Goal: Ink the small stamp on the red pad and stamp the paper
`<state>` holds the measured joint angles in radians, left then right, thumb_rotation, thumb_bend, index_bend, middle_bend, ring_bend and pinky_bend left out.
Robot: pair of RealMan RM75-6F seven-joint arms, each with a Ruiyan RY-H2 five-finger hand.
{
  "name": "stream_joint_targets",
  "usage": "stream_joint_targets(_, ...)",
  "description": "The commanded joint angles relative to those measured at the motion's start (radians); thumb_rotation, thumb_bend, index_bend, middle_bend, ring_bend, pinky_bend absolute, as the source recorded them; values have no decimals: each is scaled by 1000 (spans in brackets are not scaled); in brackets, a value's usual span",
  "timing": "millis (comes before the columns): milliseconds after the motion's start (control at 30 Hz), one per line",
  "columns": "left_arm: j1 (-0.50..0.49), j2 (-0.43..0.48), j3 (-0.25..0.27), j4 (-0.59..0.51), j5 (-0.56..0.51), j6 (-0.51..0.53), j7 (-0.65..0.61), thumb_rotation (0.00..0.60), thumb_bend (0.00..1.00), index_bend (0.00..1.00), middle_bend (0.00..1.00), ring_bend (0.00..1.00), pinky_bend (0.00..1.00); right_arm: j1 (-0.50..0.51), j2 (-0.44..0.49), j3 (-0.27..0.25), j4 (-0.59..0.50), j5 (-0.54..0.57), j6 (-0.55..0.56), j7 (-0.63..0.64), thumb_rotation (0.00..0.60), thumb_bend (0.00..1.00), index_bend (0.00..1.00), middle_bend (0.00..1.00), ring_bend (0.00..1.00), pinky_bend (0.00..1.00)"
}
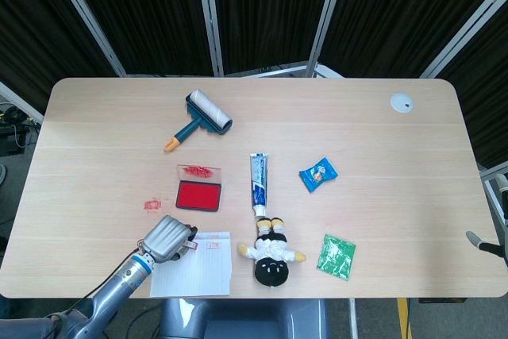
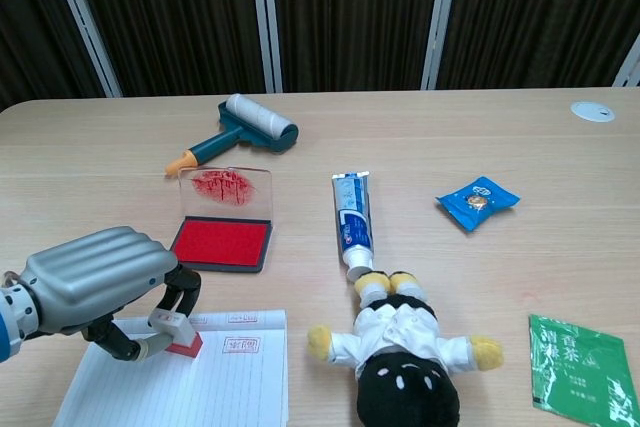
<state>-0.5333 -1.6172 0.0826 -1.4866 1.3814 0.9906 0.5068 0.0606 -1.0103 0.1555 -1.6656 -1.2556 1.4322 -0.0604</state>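
The stamp was small, rigid and probably light, so it was best gripped by its pale upper body, with the red inked base left free. The left hand held it so, pinched between fingers curled around it, the others closed above. The stamp stood slightly tilted, its base on the paper near the middle of its far edge, beside a red print. The red pad lay just beyond, on the worktop. The right hand was visible only at the right edge of the head view.
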Motion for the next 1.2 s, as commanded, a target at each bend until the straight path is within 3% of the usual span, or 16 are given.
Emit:
stream_joint_targets(33, 0, -1, -1, 3, -1, -1, 2, 600, 451, 632, 576, 825, 883, 0, 0, 0, 1, 1, -1, -1, 600, 0, 0, 0, 0, 0)
stream_joint_targets(800, 1, 8, -13, -3, 10, 5, -7, 600, 450, 633, 576, 826, 883, 1, -2, 0, 2, 3, -2, -4, 600, 0, 0, 0, 0, 0)
stream_joint_targets(1200, 8, 170, -54, -184, 51, 89, -69, 600, 449, 632, 576, 825, 883, -4, 2, -3, -10, -9, 10, -3, 600, 0, 0, 0, 0, 0)
